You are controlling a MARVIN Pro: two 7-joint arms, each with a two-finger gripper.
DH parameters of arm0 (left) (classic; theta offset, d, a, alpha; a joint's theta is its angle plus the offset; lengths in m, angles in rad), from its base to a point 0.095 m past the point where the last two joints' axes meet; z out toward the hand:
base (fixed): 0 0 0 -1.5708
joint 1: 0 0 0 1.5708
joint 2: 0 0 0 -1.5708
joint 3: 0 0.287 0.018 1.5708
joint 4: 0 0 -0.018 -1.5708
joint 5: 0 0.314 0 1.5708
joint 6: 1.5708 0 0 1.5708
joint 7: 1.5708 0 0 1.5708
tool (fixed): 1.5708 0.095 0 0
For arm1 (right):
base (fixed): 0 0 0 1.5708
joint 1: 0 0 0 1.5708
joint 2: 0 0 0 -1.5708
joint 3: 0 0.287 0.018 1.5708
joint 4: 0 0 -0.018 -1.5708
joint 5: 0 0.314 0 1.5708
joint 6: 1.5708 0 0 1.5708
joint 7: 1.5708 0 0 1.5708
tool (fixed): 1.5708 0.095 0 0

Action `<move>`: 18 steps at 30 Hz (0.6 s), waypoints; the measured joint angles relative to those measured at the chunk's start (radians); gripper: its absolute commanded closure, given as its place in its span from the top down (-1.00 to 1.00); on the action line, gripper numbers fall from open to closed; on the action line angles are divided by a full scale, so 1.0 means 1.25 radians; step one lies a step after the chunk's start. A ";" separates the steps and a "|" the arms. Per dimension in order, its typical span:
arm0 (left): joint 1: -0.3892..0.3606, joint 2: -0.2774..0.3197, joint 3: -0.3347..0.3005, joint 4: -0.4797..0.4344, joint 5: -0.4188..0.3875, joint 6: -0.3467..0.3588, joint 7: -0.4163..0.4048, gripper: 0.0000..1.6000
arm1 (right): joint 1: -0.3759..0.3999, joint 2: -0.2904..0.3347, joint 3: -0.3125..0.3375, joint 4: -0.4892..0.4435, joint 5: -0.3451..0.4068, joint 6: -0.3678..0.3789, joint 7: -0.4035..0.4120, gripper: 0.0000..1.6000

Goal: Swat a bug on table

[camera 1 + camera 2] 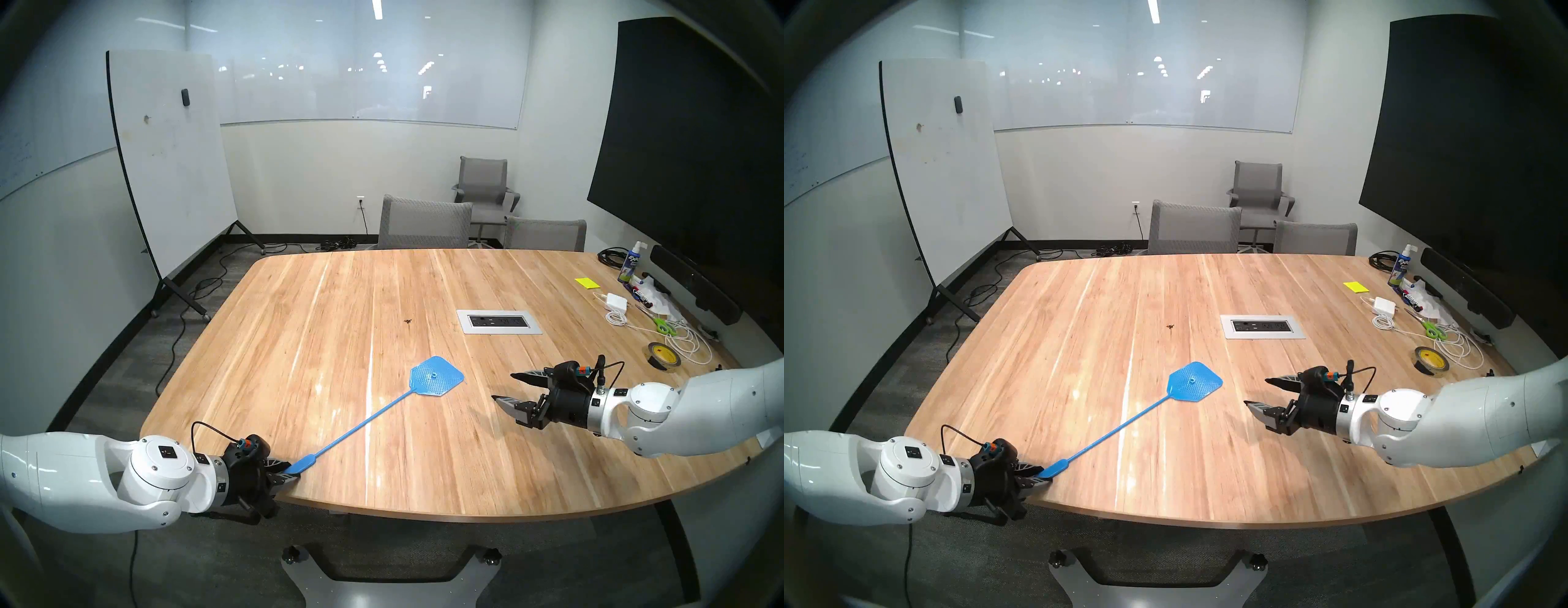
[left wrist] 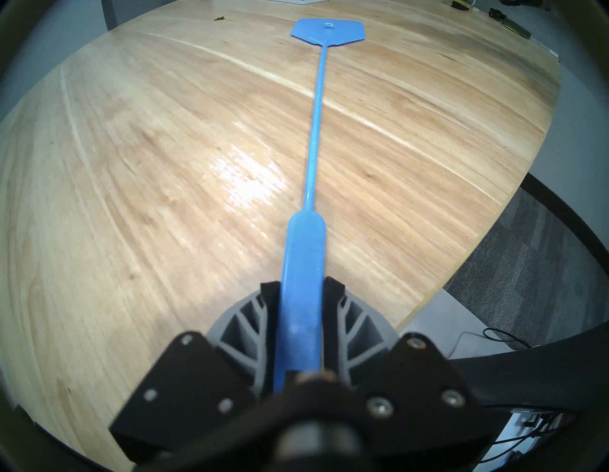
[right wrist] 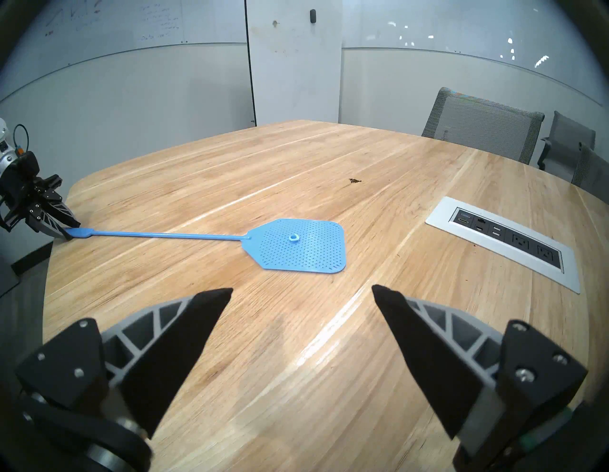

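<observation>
The bug (image 1: 408, 321) sits mid-table (image 1: 297, 339), left of the power-outlet panel (image 1: 499, 321), well beyond the blue fly swatter (image 1: 436, 376) head lying flat. Left gripper (image 1: 285, 472) clamps the swatter handle; right gripper (image 1: 507, 387) hovers spread wide, empty.

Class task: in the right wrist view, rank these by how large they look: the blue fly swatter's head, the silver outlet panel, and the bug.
1. Silver outlet panel, largest as seen.
2. Fly swatter's head; it looks somewhat smaller, though fisheye stretch makes the gap unsure.
3. Bug, a tiny speck, farther away on the table.
</observation>
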 measured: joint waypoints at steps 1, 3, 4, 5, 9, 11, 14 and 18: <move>0.000 0.000 0.001 -0.002 -0.001 0.000 0.003 -1.00 | 0.000 0.000 0.000 0.000 0.000 0.000 0.000 1.00; 0.000 0.001 0.001 -0.003 -0.002 0.000 0.006 -1.00 | 0.000 0.000 0.000 0.000 0.000 0.000 0.000 1.00; 0.000 0.001 0.002 -0.004 -0.002 0.000 0.008 -1.00 | 0.000 0.000 0.000 0.000 0.000 0.000 0.000 1.00; 0.000 0.001 0.003 -0.005 -0.004 0.001 0.012 -1.00 | 0.000 0.000 0.000 0.000 0.000 0.000 0.000 1.00; -0.001 0.002 0.005 -0.011 -0.009 0.003 0.026 -1.00 | 0.000 0.000 0.000 0.000 0.000 0.000 0.000 1.00; -0.001 0.003 0.007 -0.014 -0.011 0.004 0.035 -1.00 | 0.000 0.000 0.000 0.000 0.000 0.000 0.000 1.00; -0.001 0.003 0.009 -0.020 -0.015 0.007 0.048 -1.00 | 0.000 0.000 0.000 0.000 0.000 0.000 0.000 1.00; -0.001 0.003 0.011 -0.024 -0.017 0.009 0.058 -1.00 | 0.000 0.000 0.000 0.000 0.000 0.000 0.000 1.00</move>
